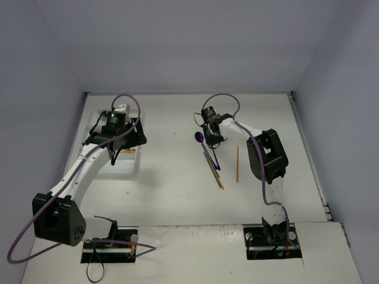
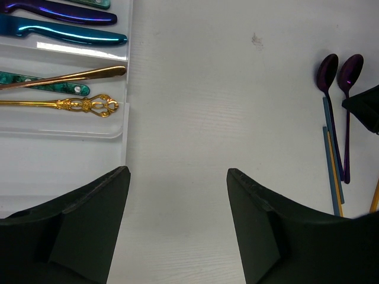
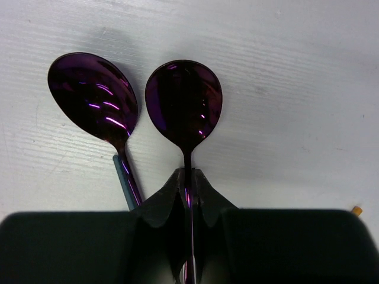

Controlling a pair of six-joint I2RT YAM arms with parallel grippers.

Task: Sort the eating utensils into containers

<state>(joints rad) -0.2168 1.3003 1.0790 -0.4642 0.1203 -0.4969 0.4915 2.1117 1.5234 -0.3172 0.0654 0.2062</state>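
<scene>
Between the fingers of my right claw (image 3: 187,198) a purple spoon (image 3: 183,106) is sitting, the claw pinching tight on its thin handle just below the bowl. The bowl is pointing away from my wrist, hollow side up, on the white worktop (image 3: 284,71). The spoon is resting on the worktop.

Just beside it on the left a second purple spoon (image 3: 92,97) is lying on the worktop, the two bowls close but not touching. Its handle is crossing over a slim blue handle (image 3: 121,174). A slim gold handle (image 2: 335,183) is running alongside that blue one. An orange stick-like utensil (image 1: 237,164) is lying apart, to the right of the spoons in the top view.

Well apart to the left, the white cutlery tray (image 2: 125,118) is lying under my left arm. My left claw (image 2: 177,174) is hanging over the tray's right rim and the worktop beside it, standing wide and gripping nothing.

Inside the tray, a purple handle (image 2: 65,10) and a shiny blue handle (image 2: 65,32) are lying in one compartment. The next compartment is holding a copper-coloured handle (image 2: 77,76), a green marbled handle (image 2: 53,87) and an ornate gold handle (image 2: 77,105). All of them are lying lengthwise, ends toward the rim.
</scene>
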